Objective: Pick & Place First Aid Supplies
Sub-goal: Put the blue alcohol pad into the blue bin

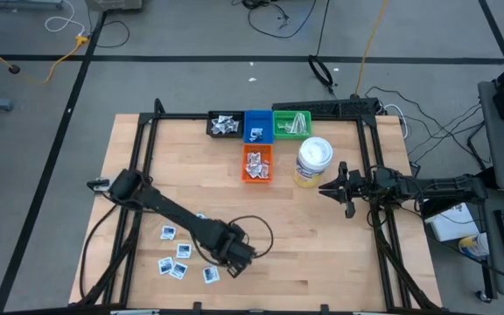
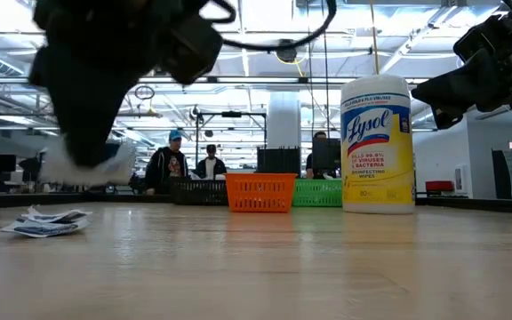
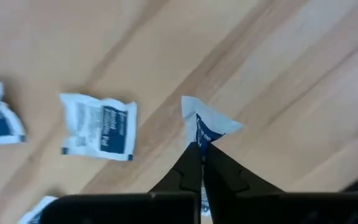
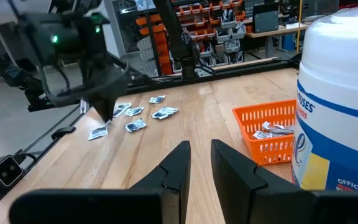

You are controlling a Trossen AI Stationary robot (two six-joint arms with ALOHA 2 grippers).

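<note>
white packet (image 3: pixel 209 126) half hidden between left gripper's (image 3: pixel 199 151) closed fingers.

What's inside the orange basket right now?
The orange basket holds a few white packets with print, lying loose on its floor. The right wrist view shows them through the mesh wall; anything beneath them is hidden.

packet print (image 3: pixel 202 132) blurred, basket contents (image 1: pixel 225 124) indistinct

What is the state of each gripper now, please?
Left gripper: shut on a white packet, near the loose packets.
Right gripper: a narrow gap shows between its fingers, holding nothing, beside the wipes canister.
</note>
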